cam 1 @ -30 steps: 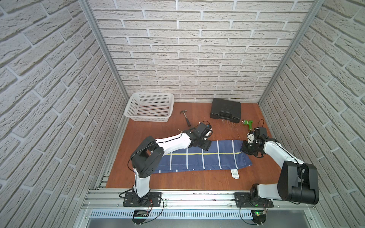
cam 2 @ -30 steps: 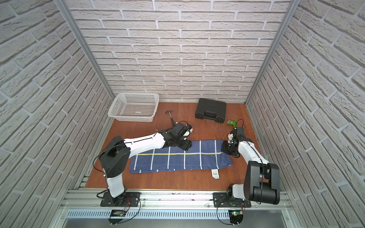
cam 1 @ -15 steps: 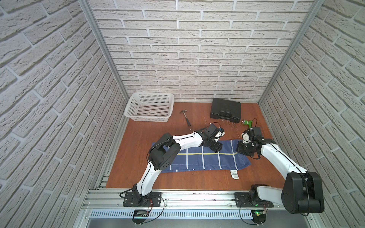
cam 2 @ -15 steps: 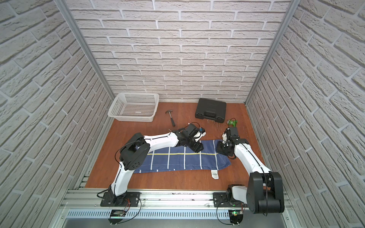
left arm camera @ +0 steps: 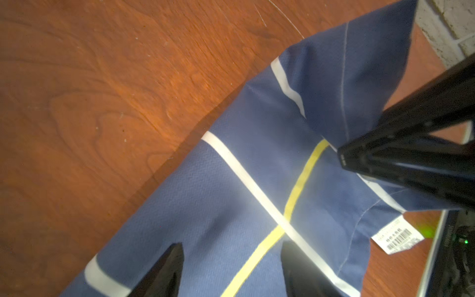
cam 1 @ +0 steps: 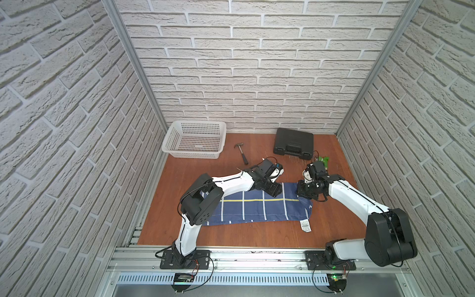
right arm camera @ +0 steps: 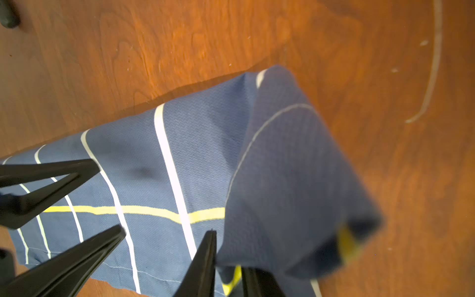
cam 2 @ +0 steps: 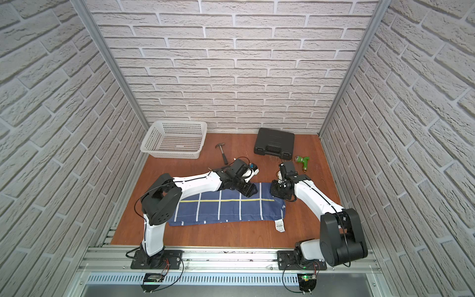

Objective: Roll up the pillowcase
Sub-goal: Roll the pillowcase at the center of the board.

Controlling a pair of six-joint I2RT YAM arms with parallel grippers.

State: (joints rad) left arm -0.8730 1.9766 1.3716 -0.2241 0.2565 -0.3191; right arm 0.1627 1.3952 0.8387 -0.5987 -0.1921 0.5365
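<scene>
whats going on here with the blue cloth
Two robot arms are working on a navy-blue pillowcase with white and yellow stripes, lying as a long strip on the wooden table. One end stands lifted at the right gripper; whether its jaws pinch it is unclear. The left gripper hovers open over the cloth. No roll yet.

A white perforated plastic basket (cam 1: pixel 192 154) (cam 2: pixel 170 154) sits in the far left corner of the reddish wooden tabletop (cam 1: pixel 180 180) (cam 2: pixel 154 185). Near it, to the right, a small hammer (cam 1: pixel 243 155) (cam 2: pixel 223 155) lies flat, head towards the back wall. Further right, a black plastic carry case (cam 1: pixel 294 142) (cam 2: pixel 275 142) lies closed close to that wall. A small green tool (cam 1: pixel 325 161) (cam 2: pixel 304 162), too small to identify, lies near the case's front right corner. White brick-pattern walls (cam 1: pixel 244 64) (cam 2: pixel 244 64) enclose three sides, and an aluminium rail (cam 1: pixel 257 254) (cam 2: pixel 231 254) runs along the front edge.
</scene>
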